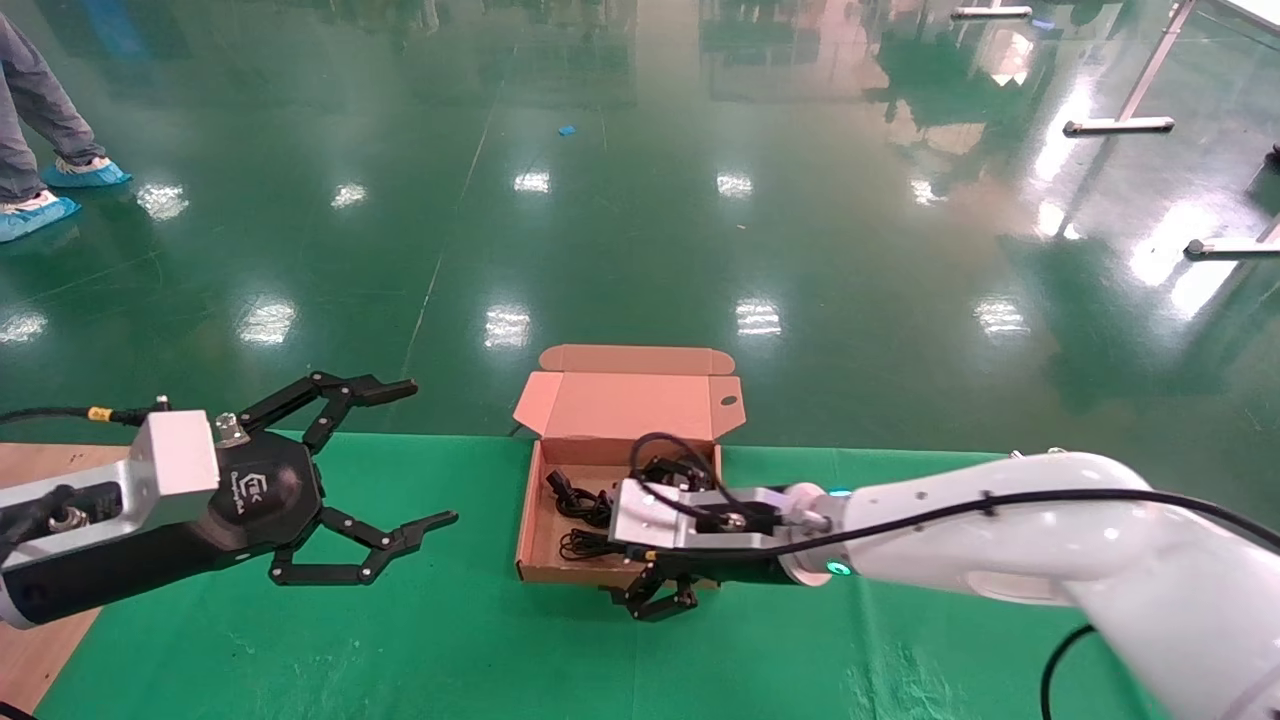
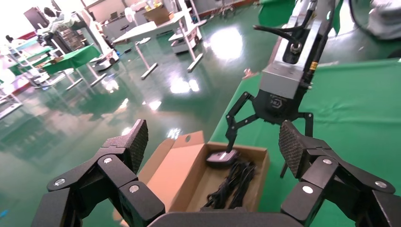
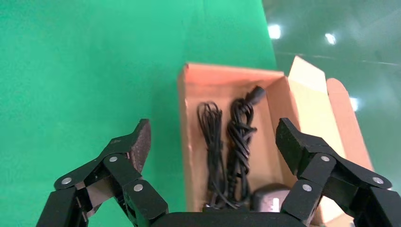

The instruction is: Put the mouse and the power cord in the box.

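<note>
Mouse (image 3: 270, 201) and power cord (image 3: 239, 142) are both lying inside the box (image 3: 187, 142), lid standing open. Right gripper (image 3: 213, 142) is hovering spread and empty above them; left gripper (image 1: 385, 480) is idling spread beside the box. Placement appears complete.

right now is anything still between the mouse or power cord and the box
Nothing visible. The mouse and the power cord already lie inside the box, whose lid is open. The right hand hangs open over the box; the left hand is open, off to the side.
</note>
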